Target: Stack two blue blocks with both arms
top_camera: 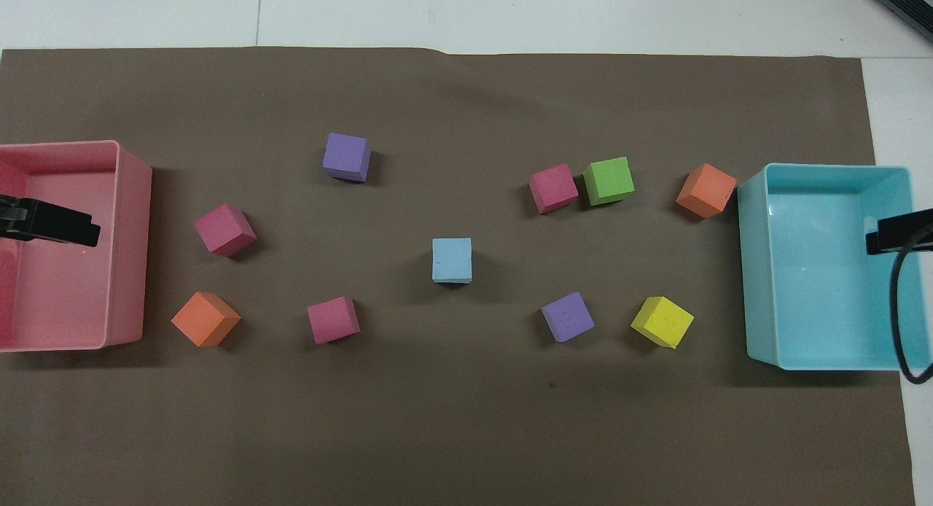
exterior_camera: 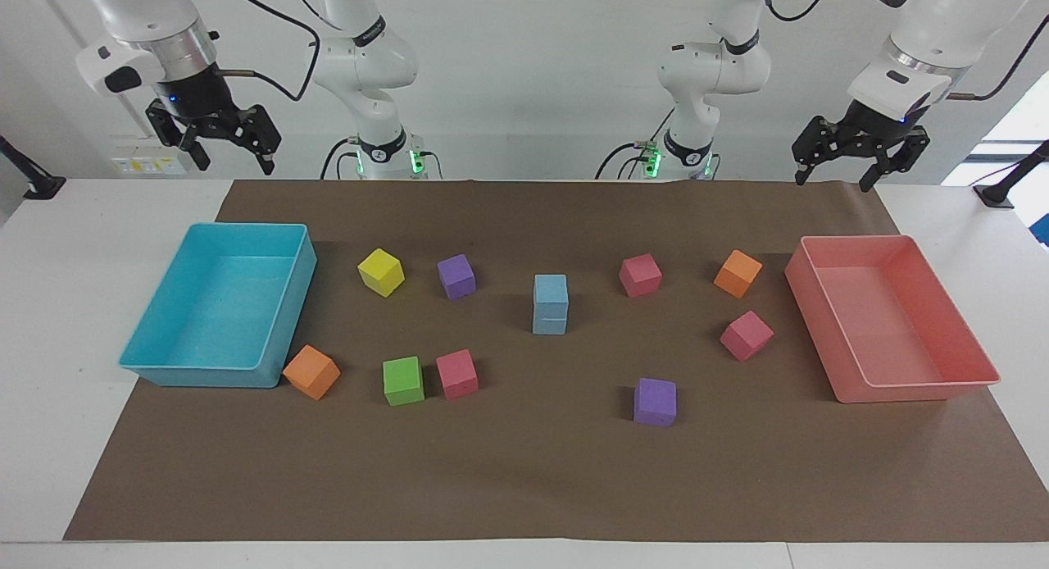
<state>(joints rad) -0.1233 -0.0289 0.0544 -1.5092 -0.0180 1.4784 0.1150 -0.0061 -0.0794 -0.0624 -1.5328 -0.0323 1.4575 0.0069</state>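
Observation:
The two blue blocks stand stacked in the middle of the brown mat, the upper blue block (exterior_camera: 550,289) squarely on the lower one (exterior_camera: 550,319). From above only the top block (top_camera: 452,259) shows. My right gripper (exterior_camera: 234,166) hangs open and empty, high over the turquoise tray's end of the table; its tip (top_camera: 895,235) shows at the overhead view's edge. My left gripper (exterior_camera: 832,180) hangs open and empty, high over the pink tray's end, and appears over that tray from above (top_camera: 73,230). Neither gripper is close to the stack.
A turquoise tray (exterior_camera: 288,297) lies at the right arm's end and a pink tray (exterior_camera: 819,302) at the left arm's end. Around the stack lie loose cubes: yellow (exterior_camera: 381,271), two purple (exterior_camera: 456,275) (exterior_camera: 655,402), green (exterior_camera: 403,380), three pink and two orange.

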